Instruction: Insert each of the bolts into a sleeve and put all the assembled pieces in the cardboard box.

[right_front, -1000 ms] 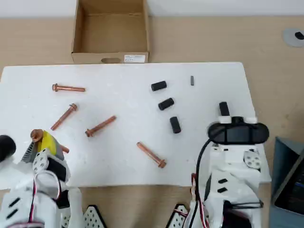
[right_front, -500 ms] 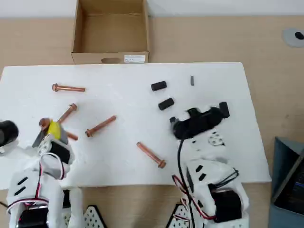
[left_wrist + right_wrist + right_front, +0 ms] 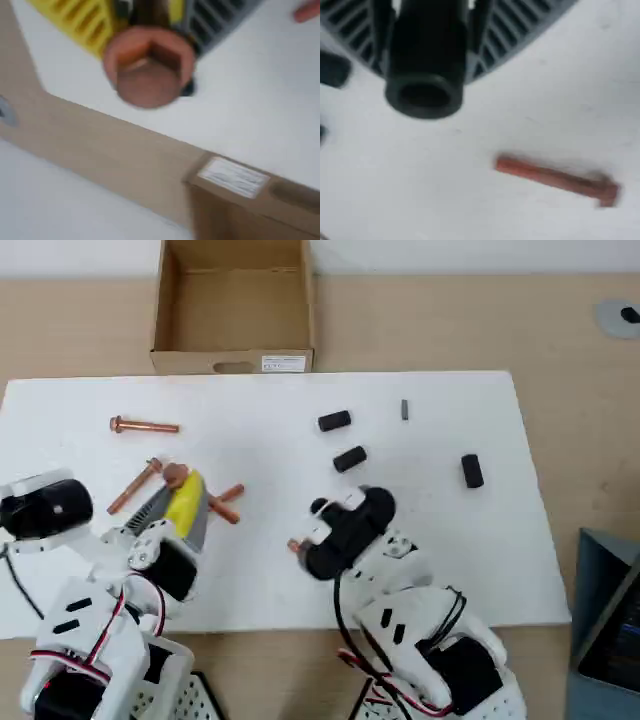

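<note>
My left gripper (image 3: 182,496), with one yellow and one grey finger, is shut on a copper bolt (image 3: 175,476) over the left of the white mat (image 3: 440,530). In the left wrist view the bolt's hex head (image 3: 149,70) faces the camera between the fingers. My right gripper (image 3: 320,512) is at the mat's middle, shut on a black sleeve (image 3: 425,75) whose open end shows. Loose bolts (image 3: 145,425) (image 3: 135,486) (image 3: 555,178) lie on the mat. Loose sleeves (image 3: 334,421) (image 3: 349,458) (image 3: 472,470) lie to the right. The cardboard box (image 3: 235,305) stands behind the mat.
A small grey pin (image 3: 404,410) lies near the mat's back edge. A dark bin (image 3: 610,620) stands at the right edge of the wooden table. A grey disc (image 3: 620,316) sits at the back right. The box's label (image 3: 232,176) faces the mat.
The right gripper carried its sleeve left to the mat's middle. The left gripper carried its bolt rightwards towards the centre.
</note>
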